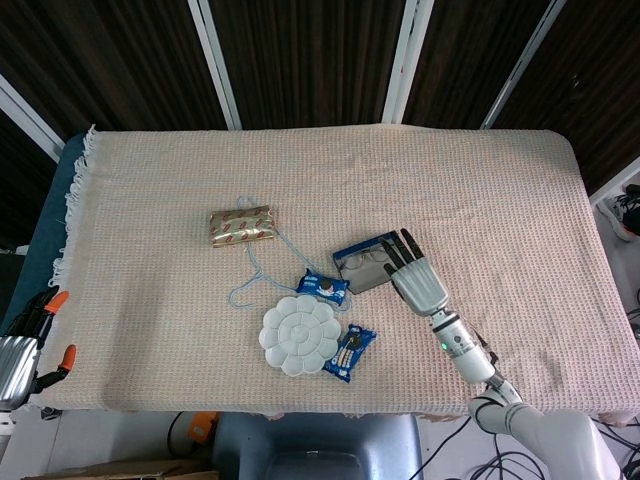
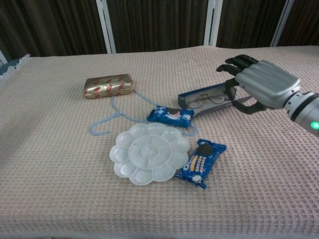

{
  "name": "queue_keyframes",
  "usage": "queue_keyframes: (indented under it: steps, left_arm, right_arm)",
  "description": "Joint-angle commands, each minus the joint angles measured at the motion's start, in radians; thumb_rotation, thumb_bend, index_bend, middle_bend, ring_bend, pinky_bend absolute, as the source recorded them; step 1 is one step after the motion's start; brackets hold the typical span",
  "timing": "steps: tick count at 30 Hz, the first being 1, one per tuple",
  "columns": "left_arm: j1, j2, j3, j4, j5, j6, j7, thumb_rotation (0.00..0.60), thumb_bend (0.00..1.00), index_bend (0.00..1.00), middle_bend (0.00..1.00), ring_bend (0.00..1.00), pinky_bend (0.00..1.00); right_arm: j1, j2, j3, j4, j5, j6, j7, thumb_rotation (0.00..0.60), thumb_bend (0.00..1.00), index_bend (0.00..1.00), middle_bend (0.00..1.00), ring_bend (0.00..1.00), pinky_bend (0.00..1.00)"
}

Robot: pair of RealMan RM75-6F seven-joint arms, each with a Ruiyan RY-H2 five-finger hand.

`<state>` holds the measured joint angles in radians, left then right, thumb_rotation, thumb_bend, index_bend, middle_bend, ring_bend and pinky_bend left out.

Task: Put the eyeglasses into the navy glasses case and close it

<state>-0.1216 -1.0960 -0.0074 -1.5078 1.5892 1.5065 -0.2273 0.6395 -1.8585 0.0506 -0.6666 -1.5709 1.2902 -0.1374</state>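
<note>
The bench (image 1: 500,190) is covered with a beige waffle-weave cloth (image 2: 60,164). The navy glasses case (image 1: 362,262) lies open right of centre, tilted up at its right end in the chest view. The eyeglasses (image 2: 205,98) rest inside the case, with lenses and wire frame visible above the case wall.

The right robot hand (image 1: 412,272) is at the right end of the case. Its fingers (image 2: 238,63) extend over the case end and its thumb (image 2: 245,104) reaches in from below. The right robot hand appears to grip the case end between fingers and thumb; the exact contact is hidden behind the hand.

The left robot hand (image 1: 22,345) is at the left edge of the head view, beside the bench and well apart from all items. Its fingers are apart.

A blue snack packet (image 2: 170,115) lies just beside the left end of the case. A white flower-shaped palette (image 2: 149,152) sits nearer the front edge, with a second blue cookie packet (image 2: 201,163) touching its right side. A gold foil-wrapped packet (image 1: 241,225) lies to the left. A light blue clothes hanger runs from it toward the snack packet.
</note>
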Motion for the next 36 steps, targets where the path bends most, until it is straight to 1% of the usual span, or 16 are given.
queue_keyframes:
  steps: [1, 6, 14, 20, 22, 25, 36]
  left_arm:
    - [0.000, 0.000, 0.001, 0.000, 0.001, 0.000, 0.001, 0.600, 0.44, 0.00, 0.00, 0.00, 0.20]
    - [0.000, 0.000, 0.002, -0.002, 0.003, 0.000, 0.004, 0.600, 0.45, 0.00, 0.00, 0.00, 0.20]
    - [0.001, 0.000, 0.002, -0.003, 0.004, 0.001, 0.003, 0.600, 0.45, 0.00, 0.00, 0.00, 0.20]
    - [0.001, 0.000, 0.002, -0.002, 0.005, 0.002, 0.000, 0.600, 0.45, 0.00, 0.00, 0.00, 0.20]
    - [0.001, 0.000, 0.002, -0.001, 0.005, 0.002, 0.000, 0.600, 0.45, 0.00, 0.00, 0.00, 0.20]
    - [0.000, 0.000, 0.003, -0.002, 0.006, 0.000, 0.001, 0.600, 0.45, 0.00, 0.00, 0.00, 0.20]
    - [-0.004, 0.001, 0.003, -0.002, 0.001, -0.010, 0.003, 0.600, 0.45, 0.00, 0.00, 0.00, 0.20]
  right_arm:
    - [-0.054, 0.066, -0.034, -0.109, -0.013, 0.030, -0.025, 0.600, 0.55, 0.93, 0.23, 0.00, 0.00]
    - [-0.112, 0.156, -0.075, -0.265, -0.035, 0.068, -0.076, 0.600, 0.55, 0.93, 0.23, 0.00, 0.00]
    - [-0.175, 0.271, -0.105, -0.471, -0.034, 0.078, -0.103, 0.600, 0.55, 0.93, 0.24, 0.00, 0.00]
    - [-0.204, 0.311, -0.124, -0.551, -0.047, 0.076, -0.117, 0.600, 0.55, 0.93, 0.24, 0.00, 0.00]
    - [-0.206, 0.316, -0.120, -0.564, -0.050, 0.076, -0.117, 0.600, 0.55, 0.93, 0.24, 0.00, 0.00]
    - [-0.200, 0.322, -0.097, -0.583, -0.035, 0.060, -0.109, 0.600, 0.55, 0.93, 0.24, 0.00, 0.00]
    - [-0.158, 0.354, -0.007, -0.661, 0.087, -0.080, -0.051, 0.600, 0.55, 0.93, 0.25, 0.00, 0.00]
